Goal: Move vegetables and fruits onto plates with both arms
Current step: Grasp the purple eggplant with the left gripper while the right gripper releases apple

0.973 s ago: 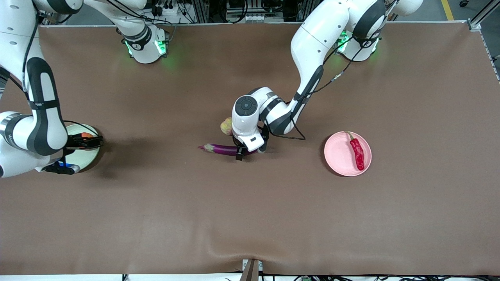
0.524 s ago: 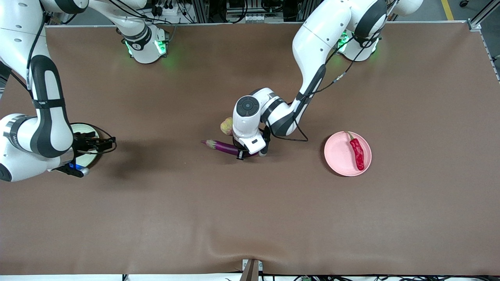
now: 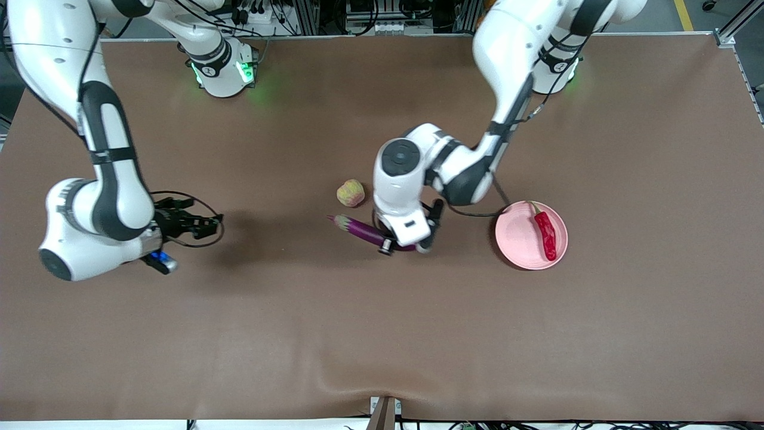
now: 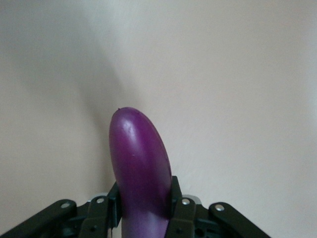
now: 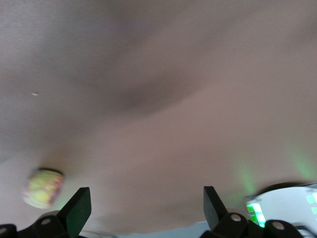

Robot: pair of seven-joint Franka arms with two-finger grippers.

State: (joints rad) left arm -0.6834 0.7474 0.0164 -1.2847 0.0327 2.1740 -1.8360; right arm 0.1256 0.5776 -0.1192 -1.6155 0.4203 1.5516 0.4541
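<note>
My left gripper [image 3: 404,243] has its jaws clamped on the long glossy purple eggplant [image 3: 363,230], gripped near one end over the brown surface [image 3: 382,334]. That overhang could swing it loose short of the pale pink plate [image 3: 518,239]. My right gripper [image 3: 206,222] hangs empty, jaws spread.

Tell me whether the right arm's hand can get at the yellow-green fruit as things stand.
Probably yes. The right hand is open and holds nothing, over bare table toward the right arm's end. The yellow-green fruit lies uncovered, apart from the eggplant clamped in the left hand, though that arm hangs close beside it.
</note>
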